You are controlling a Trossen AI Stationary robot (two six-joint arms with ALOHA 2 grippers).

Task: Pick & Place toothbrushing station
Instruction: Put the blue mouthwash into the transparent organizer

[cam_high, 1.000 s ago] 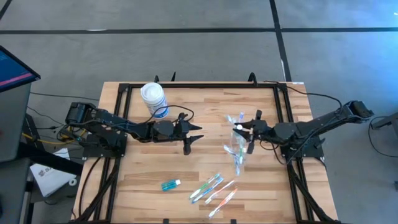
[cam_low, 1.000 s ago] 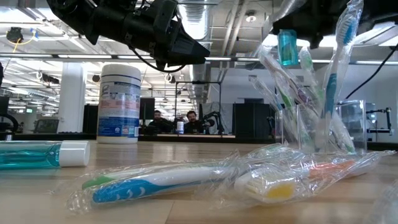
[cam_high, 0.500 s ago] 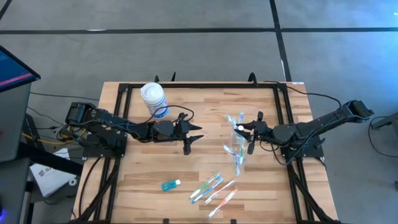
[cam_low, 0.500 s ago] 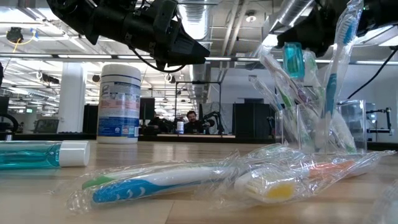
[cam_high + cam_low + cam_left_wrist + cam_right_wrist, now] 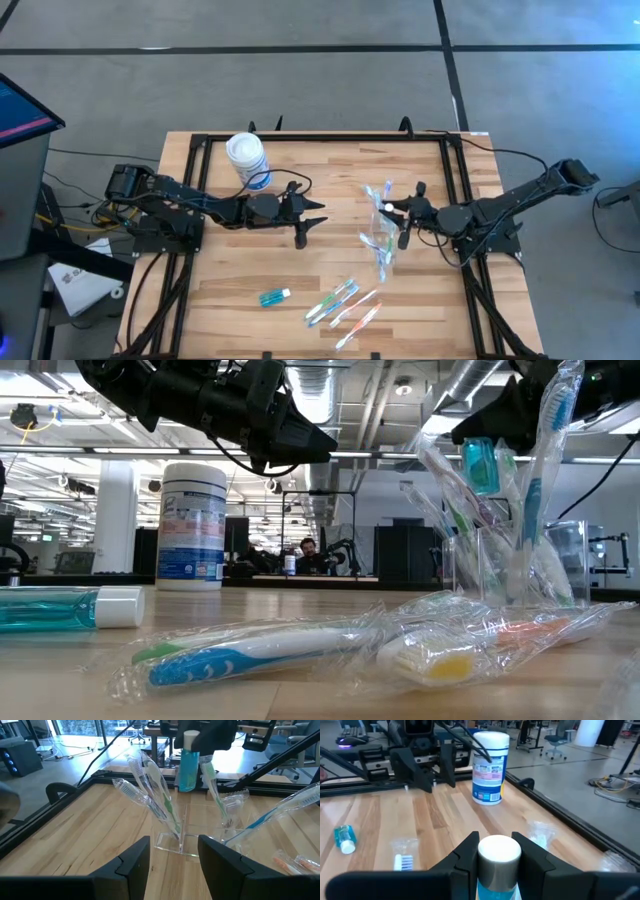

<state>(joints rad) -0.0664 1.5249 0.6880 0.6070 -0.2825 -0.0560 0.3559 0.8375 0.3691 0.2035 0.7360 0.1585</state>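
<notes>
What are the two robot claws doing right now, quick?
Left gripper: open, holding nothing, hanging over the table.
Right gripper: jaws shut on a teal tube, right above the clear cup.

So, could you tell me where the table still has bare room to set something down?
Bare wood lies between the white canister and the clear cup, though the left gripper hovers there, and between the loose teal tube and the table's left edge. Crowded: around the cup, where the right gripper holds a teal tube, and the wrapped toothbrushes below.
</notes>
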